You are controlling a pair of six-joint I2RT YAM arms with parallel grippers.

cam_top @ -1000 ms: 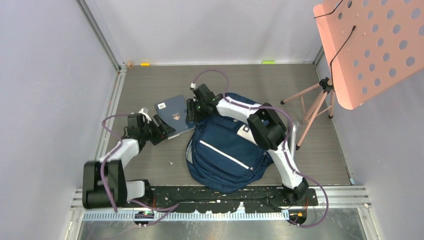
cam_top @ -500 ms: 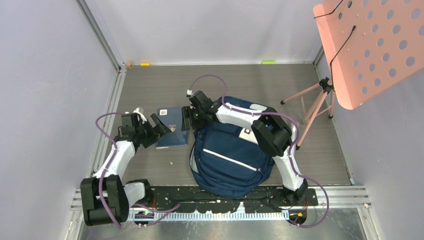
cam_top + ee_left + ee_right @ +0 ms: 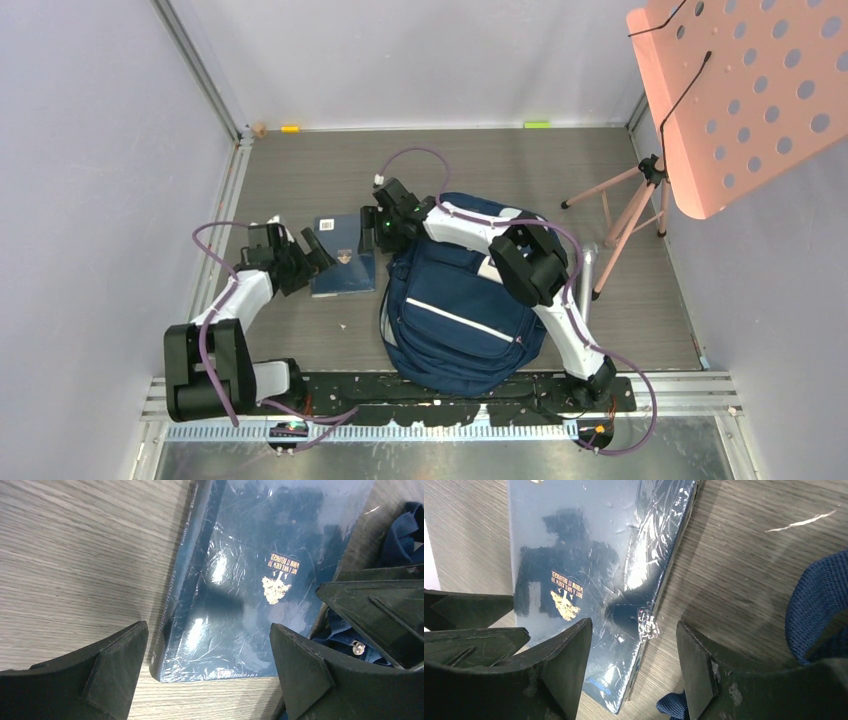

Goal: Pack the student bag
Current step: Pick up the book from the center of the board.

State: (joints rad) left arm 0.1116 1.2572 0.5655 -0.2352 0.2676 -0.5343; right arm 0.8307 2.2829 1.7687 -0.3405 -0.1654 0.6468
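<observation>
While right tool gapes, student bag lies just beside.

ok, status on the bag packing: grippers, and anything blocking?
Both open: left gripper and right gripper flank the book. Book lies flat beside student bag, not packed. Right arm lies across the bag's top.

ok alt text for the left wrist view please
A dark blue plastic-wrapped book with gold lettering lies flat on the grey wood-grain table, framed by the two black fingers of the open left gripper. Navy blue fabric of the student bag shows at the right edge.
</observation>
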